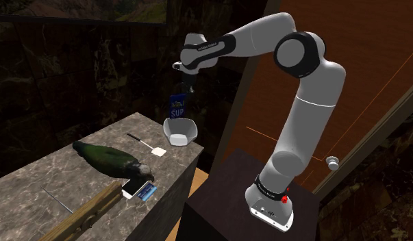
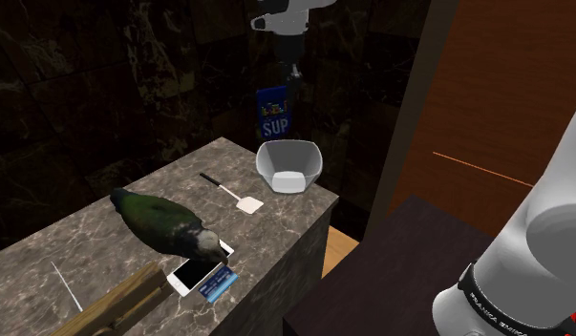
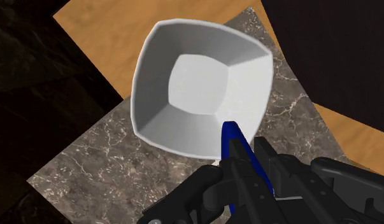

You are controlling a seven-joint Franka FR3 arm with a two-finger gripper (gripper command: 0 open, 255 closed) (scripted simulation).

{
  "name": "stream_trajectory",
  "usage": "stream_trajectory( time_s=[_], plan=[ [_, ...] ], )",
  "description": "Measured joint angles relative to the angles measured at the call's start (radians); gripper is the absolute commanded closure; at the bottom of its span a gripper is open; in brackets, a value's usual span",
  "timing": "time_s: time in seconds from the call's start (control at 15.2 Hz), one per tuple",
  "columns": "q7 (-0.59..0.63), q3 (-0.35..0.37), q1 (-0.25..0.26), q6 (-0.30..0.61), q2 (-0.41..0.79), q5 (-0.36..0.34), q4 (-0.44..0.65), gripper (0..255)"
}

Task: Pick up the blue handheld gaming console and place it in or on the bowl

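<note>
We are mid-carry: the fingers (image 3: 265,153) clasp the blue console (image 1: 179,106), which hangs above the white bowl (image 1: 181,130) on the counter (image 1: 57,172), at its 12 o'clock in the shoulder view. Next, we judge, lower centred and release.

Hanging the console (image 1: 178,106) just above the bowl (image 1: 181,131), finding open air down to its rim. Lying well aside on the tabletop (image 1: 47,174), blocking nothing: a spatula (image 1: 148,144) and a green bird (image 1: 109,159).
</note>
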Motion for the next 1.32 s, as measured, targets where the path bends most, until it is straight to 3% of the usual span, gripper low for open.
stream_trajectory(
  time_s=[0.33,1.32],
  plan=[
    [-0.089,-0.036,-0.051,-0.020,0.016,0.007,0.035,255],
    [-0.109,-0.034,-0.059,0.156,0.113,0.025,-0.045,255]
  ],
)
